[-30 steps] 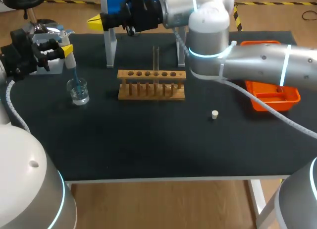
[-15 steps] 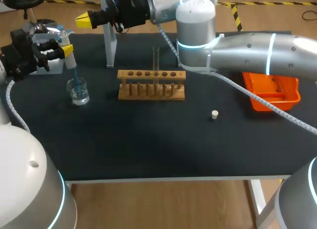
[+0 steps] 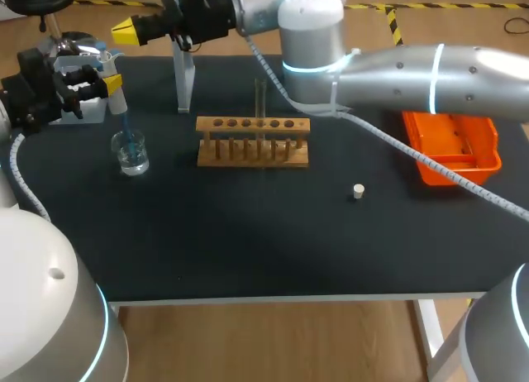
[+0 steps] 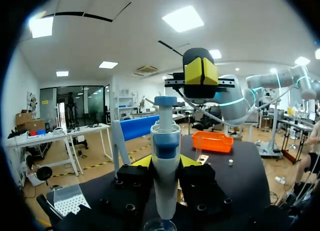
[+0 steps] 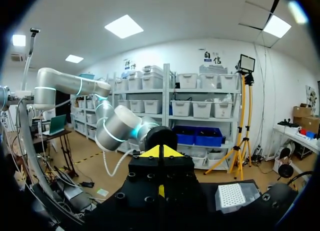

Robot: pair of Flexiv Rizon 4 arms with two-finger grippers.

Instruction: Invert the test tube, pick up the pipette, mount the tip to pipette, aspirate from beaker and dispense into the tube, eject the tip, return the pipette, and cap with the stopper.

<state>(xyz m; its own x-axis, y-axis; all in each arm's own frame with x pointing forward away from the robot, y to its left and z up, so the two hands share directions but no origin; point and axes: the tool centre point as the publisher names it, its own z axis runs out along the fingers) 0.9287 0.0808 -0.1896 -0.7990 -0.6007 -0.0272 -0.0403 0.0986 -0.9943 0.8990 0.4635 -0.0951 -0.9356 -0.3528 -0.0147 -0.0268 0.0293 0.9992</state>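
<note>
- One black table (image 3: 248, 241) holds one wooden rack (image 3: 253, 144) in the middle, one orange tray (image 3: 463, 157) at the right and one white stand (image 3: 183, 76) at the back.
- One test tube (image 3: 260, 101) stands upright in the rack. One small stopper (image 3: 358, 191) lies alone between rack and tray. One beaker (image 3: 131, 154) sits left of the rack.
- The left gripper (image 3: 106, 83) is clamped on the one pipette (image 4: 165, 156), upright, tip down in the beaker.
- The right arm stretches across the table's back. The right gripper (image 3: 128, 31) is level, fingers pressed together, holding nothing.
</note>
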